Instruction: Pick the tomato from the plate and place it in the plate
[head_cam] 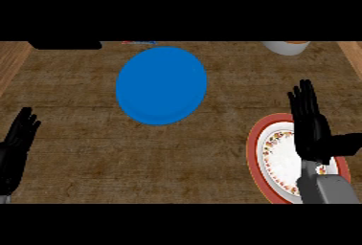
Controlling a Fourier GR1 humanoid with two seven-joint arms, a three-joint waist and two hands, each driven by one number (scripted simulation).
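The black right hand (311,125), fingers straight, hangs over the red-rimmed, flower-patterned white plate (263,158). The black left hand (17,143) rests open at the left edge, well apart from the round blue plate (161,85).

A round blue plate (161,85) lies on the brown wooden counter (92,158), far back and a bit left of the middle. A round white plate with a red rim and a flower ring (277,155) lies nearer, at the right side, well apart from the blue one. Behind them, at the far right edge, stands a pale round bowl (286,47), partly cut off.
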